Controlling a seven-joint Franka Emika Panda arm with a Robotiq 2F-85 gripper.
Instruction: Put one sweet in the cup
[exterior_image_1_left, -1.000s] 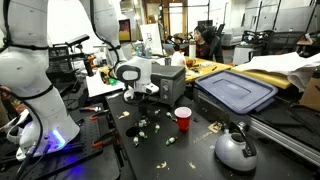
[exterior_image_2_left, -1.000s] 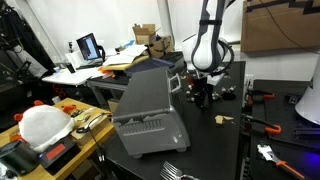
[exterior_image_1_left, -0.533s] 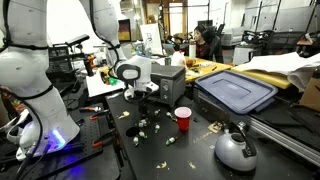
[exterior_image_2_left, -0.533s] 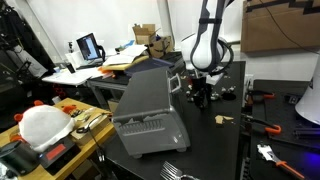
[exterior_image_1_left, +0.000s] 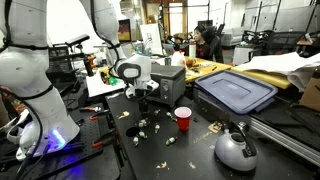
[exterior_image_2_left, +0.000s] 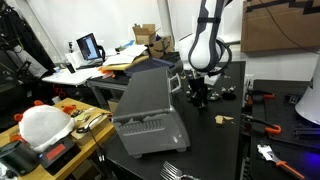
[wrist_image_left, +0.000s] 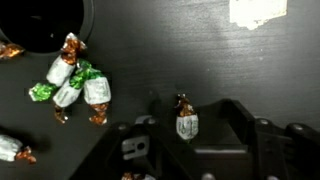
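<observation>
The end effector (wrist_image_left: 190, 112) gapes apart with one wrapped sweet (wrist_image_left: 187, 125) between its fingers.

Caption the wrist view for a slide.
Open gripper framing one wrapped sweet; more sweets lie clustered on the dark table.

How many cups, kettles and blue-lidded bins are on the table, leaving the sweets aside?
cup: 1
kettle: 1
blue-lidded bin: 1
Total: 3
</observation>
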